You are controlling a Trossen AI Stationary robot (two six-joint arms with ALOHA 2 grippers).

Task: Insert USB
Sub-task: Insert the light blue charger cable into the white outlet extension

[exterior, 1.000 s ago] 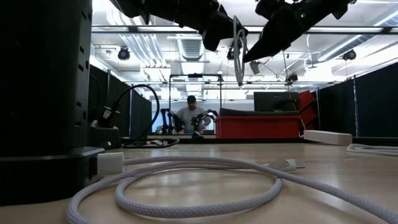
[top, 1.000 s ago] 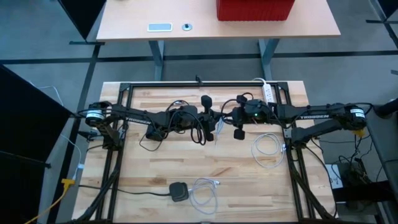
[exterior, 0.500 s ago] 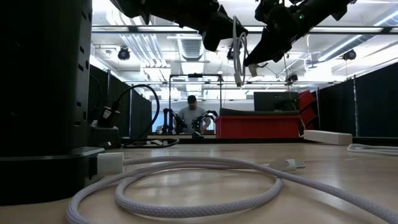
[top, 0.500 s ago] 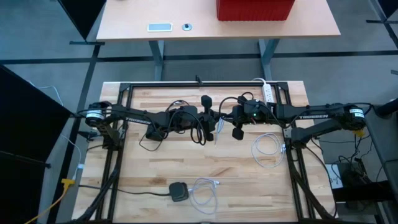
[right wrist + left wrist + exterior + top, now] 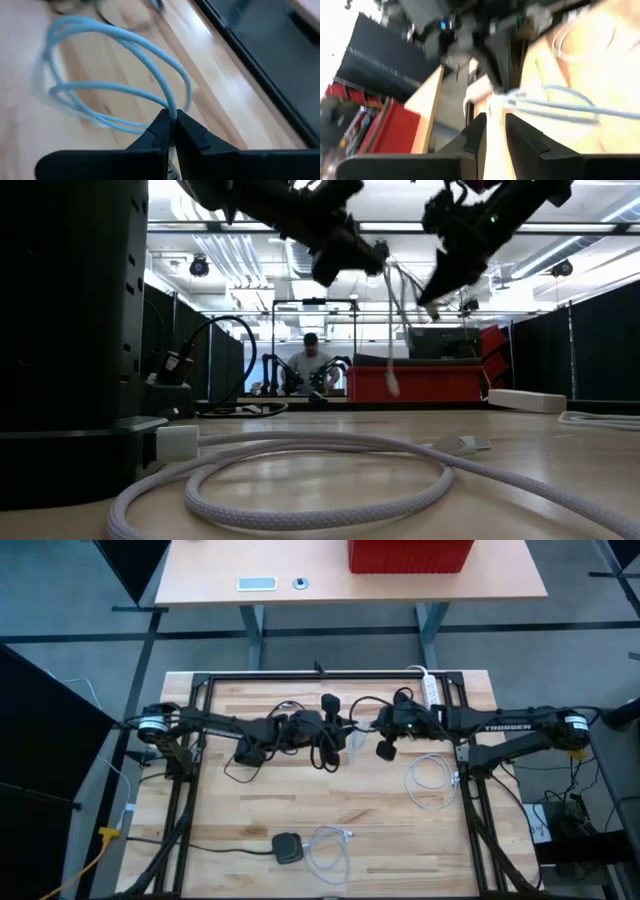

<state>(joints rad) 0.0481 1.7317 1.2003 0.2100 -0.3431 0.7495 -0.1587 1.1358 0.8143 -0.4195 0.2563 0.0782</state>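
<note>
A white braided USB cable (image 5: 125, 37) is up in the air over the middle of the table (image 5: 330, 800). My right gripper (image 5: 171, 125) is shut on it. In the low view one cable end (image 5: 392, 385) dangles below the two grippers. My left gripper (image 5: 495, 131) faces the right one from the table's left. It is slightly open with nothing between its fingers, and the cable (image 5: 545, 102) runs just beyond their tips. A black charger block (image 5: 288, 846) lies flat near the front edge. My right gripper pinches a single strand of the cable (image 5: 170, 111) between its two fingertips. The fingers slant downward from the table's right side (image 5: 432, 292). The cable curls away beyond them in loose loops, slack and lifted clear of the table.
A second white cable coil (image 5: 430, 780) lies at the right, and another (image 5: 328, 845) beside the charger block. A white power strip (image 5: 430, 688) sits at the far right. Black cords and a black adapter (image 5: 246, 753) lie under the left arm. A person shows far behind the table.
Both grippers have tipped downward, and the right one has also rolled. The cable loop that stood upright between them has come undone. One strand now slants from the left gripper to the right, and an end hangs down below them.
</note>
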